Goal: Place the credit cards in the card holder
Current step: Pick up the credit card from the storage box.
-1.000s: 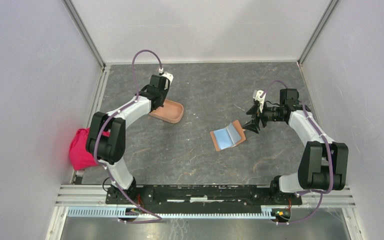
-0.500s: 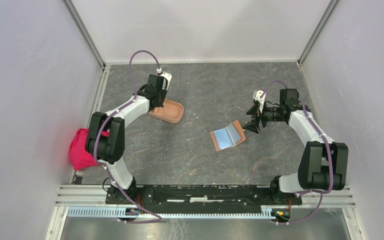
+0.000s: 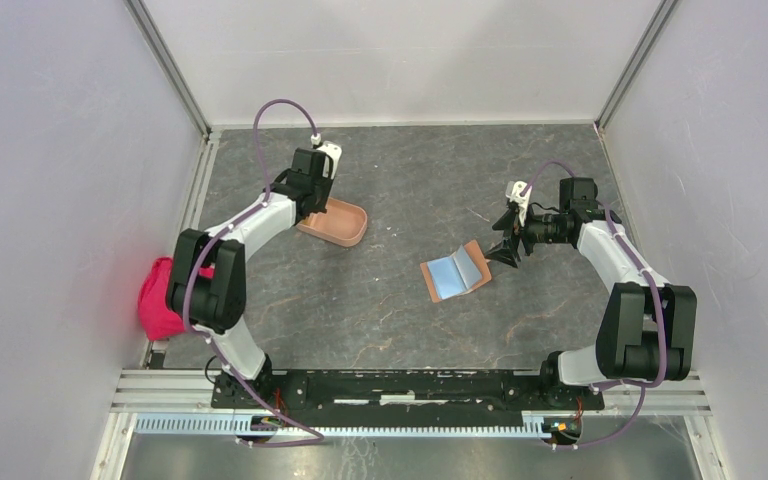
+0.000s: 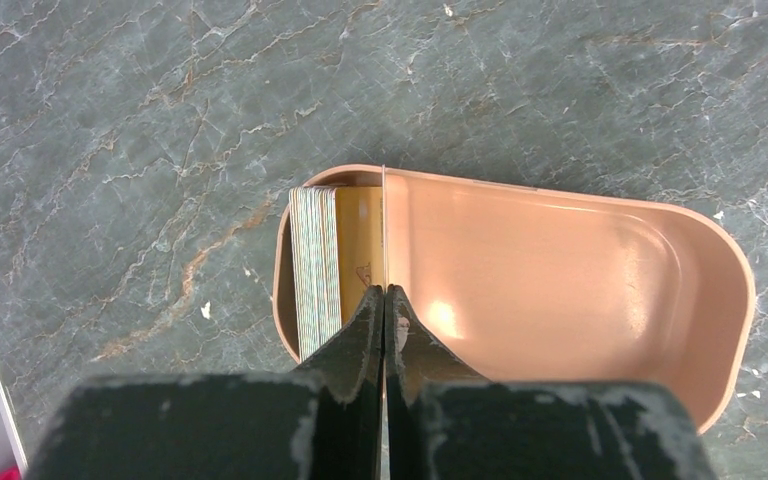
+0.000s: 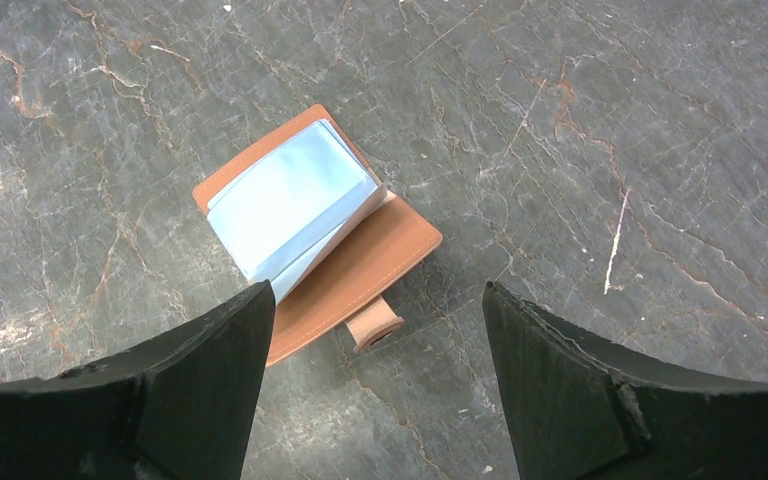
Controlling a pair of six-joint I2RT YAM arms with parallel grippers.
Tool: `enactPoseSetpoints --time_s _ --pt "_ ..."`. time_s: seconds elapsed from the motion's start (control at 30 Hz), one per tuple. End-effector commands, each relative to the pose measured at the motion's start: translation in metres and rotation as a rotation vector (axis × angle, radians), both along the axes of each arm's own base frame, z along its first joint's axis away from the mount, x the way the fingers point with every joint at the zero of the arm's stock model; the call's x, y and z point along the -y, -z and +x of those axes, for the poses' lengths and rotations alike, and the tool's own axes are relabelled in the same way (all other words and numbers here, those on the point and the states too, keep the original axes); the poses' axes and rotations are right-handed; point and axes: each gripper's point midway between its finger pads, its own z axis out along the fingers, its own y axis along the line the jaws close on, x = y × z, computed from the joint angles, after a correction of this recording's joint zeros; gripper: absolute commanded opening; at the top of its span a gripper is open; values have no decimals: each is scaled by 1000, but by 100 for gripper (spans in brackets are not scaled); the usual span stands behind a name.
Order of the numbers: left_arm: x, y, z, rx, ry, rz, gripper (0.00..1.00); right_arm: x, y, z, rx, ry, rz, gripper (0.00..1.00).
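The left hand [image 4: 385, 292] is clenched tight, pinching a single credit card [image 4: 384, 220] that shows edge-on as a thin upright line. The card hangs inside the left end of the salmon-pink tray, just beside the credit cards [image 4: 315, 265] already standing on edge there. The rest of the tray is bare, and it sits on the grey marbled tabletop [image 4: 560, 80].

The step in hand appears to be taking this card out of the stack. The next move likely calls for keeping hold of the card and lifting it out of the tray.

Well apart, the right hand [image 5: 375, 290] hovers spread wide and grasping nothing over an open brown wallet [image 5: 385, 250], where a pale blue sheet [image 5: 285, 200], possibly more cards, lies.
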Motion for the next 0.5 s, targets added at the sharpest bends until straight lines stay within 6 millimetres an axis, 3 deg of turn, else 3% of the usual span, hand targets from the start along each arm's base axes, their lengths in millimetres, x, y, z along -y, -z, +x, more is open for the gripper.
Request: enactPoseSetpoints --time_s 0.0,0.27,0.47 --pt "8 -34 6 105 -12 -94 2 -4 -8 1 28 -28 18 83" --pt "27 -68 -1 212 36 -245 2 -4 -11 0 38 -30 15 83" --pt "61 -103 -14 296 166 -452 2 -4 -15 -1 52 -34 13 83"
